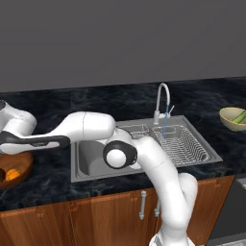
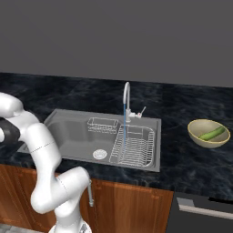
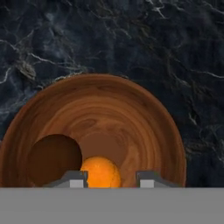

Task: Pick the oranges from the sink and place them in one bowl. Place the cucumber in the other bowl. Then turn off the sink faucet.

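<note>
My gripper (image 3: 110, 180) hangs over the reddish-brown wooden bowl (image 3: 131, 113), its fingertips (image 3: 72, 179) spread wider than the orange (image 3: 100, 172) seen between them, with a gap on the right side. A dark round patch (image 3: 54, 159) sits beside that orange; I cannot tell if it is shadow or the second fruit. From the left base view the wooden bowl (image 1: 21, 166) sits at the far left with an orange (image 1: 12, 174) inside. The cucumber (image 2: 213, 134) lies in the olive-yellow bowl (image 2: 200, 139). The faucet (image 2: 126, 98) runs a thin blue stream into the sink (image 2: 68, 132).
My arm stretches left across the counter in front of the sink (image 1: 91, 161). A wire basket (image 2: 102, 125) and ribbed drainer (image 2: 134, 145) occupy the basin's right half. The olive-yellow bowl (image 1: 229, 122) stands far right on the black marble counter (image 1: 48, 103).
</note>
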Tool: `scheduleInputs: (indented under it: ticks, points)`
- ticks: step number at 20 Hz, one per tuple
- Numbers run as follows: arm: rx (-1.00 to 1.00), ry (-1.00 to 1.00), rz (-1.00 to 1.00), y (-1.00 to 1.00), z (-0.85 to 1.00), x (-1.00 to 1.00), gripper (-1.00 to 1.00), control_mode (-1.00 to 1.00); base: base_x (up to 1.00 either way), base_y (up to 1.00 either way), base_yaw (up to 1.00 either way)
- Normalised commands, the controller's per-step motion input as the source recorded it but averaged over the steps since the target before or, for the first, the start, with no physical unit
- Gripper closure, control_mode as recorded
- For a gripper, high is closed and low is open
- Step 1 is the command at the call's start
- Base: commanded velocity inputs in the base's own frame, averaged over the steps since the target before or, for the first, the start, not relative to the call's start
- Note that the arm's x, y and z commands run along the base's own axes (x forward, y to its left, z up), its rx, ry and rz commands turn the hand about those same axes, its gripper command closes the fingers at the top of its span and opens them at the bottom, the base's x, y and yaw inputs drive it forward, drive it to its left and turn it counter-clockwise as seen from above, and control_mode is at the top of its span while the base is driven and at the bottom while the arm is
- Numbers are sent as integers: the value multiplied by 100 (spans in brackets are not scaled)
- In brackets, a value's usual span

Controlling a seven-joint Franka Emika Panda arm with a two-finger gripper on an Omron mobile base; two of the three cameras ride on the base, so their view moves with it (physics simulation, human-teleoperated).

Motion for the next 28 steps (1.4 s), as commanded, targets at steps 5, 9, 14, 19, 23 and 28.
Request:
scheduleInputs:
  ticks: [5,9,14,19,23,28]
  points:
    - [3,0,0,-23,16,3,-100,-100,0,0,0]
    - [6,0,0,-46,33,0,-100,-100,0,0,0]
    - [14,0,0,-72,41,0,-100,-100,0,0,0]
    - [17,0,0,-87,30,0,-100,-100,0,0,0]
    - [19,-4,0,-100,12,0,-100,-100,0,0,0]
    - [22,-9,0,-100,0,-1,-100,-100,0,0,0]
